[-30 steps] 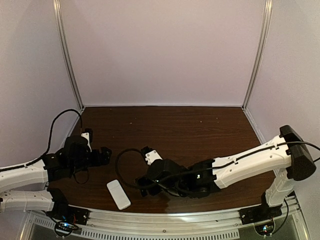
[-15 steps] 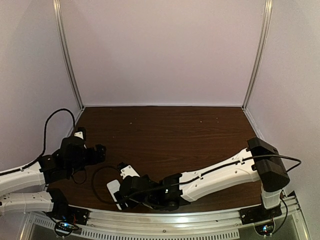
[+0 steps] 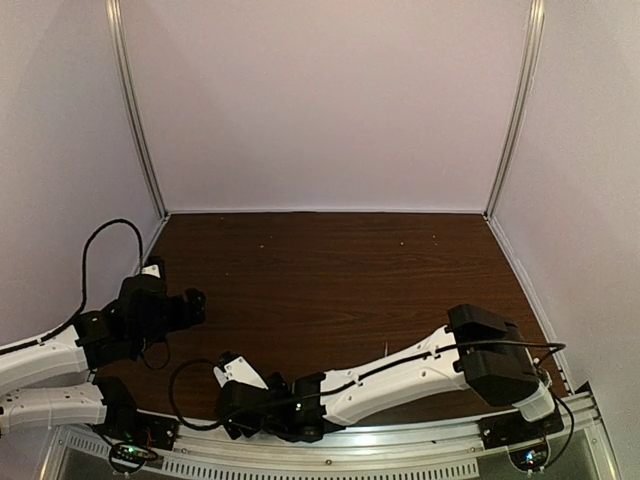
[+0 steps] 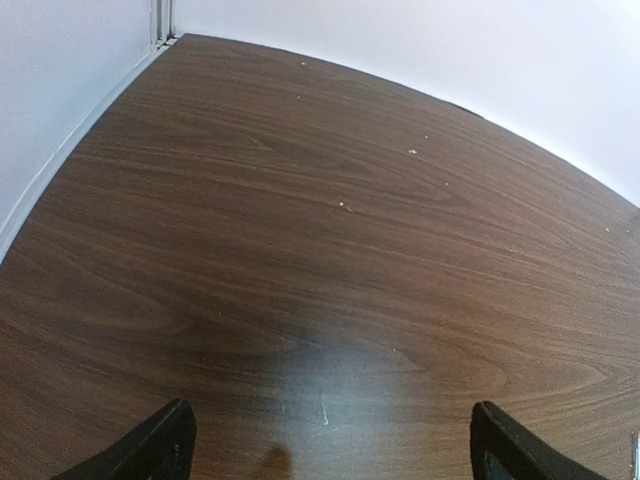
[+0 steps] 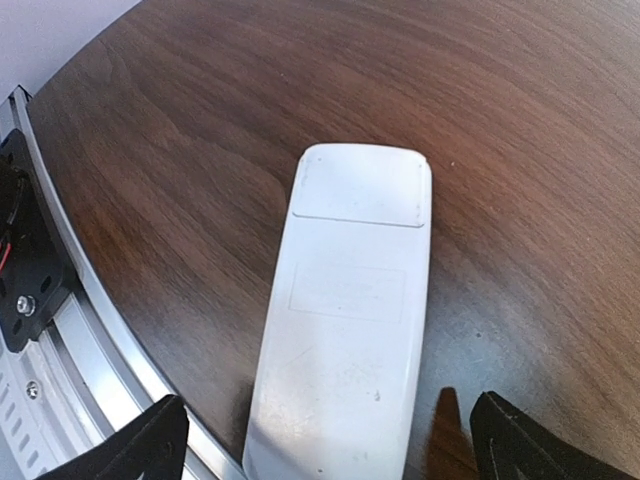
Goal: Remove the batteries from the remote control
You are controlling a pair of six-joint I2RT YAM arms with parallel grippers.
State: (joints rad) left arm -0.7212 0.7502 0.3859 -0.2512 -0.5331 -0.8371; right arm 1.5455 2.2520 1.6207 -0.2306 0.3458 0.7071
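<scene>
Swung leftward since a second ago, the right arm (image 3: 400, 375) has left the middle of the table (image 3: 350, 260) and now lies low along the near edge. Its wrist has come over the spot where the remote control lay uncovered, so the top view no longer shows that white bar. The left arm (image 3: 50, 355) has drawn back slightly toward the left wall and hangs over bare dark wood, with a black cable (image 3: 95, 250) looping up behind it. The metal rail (image 5: 90, 340) runs along the table's near edge, just beside the remote in the right wrist view. The remote control (image 5: 345, 300) lies flat on the wood at the near left of the table. Its plain back faces up, its length runs away from the camera, and a seam crosses it near the far end. The right gripper (image 5: 330, 445) hovers above the remote's near end with its jaws spread wide. One black fingertip (image 5: 165, 440) stands on either side of the bar, and neither touches it. The left gripper (image 4: 330, 445) is likewise spread wide and holds nothing. Only wood grain and a few pale specks (image 4: 345, 207) lie ahead of it.
</scene>
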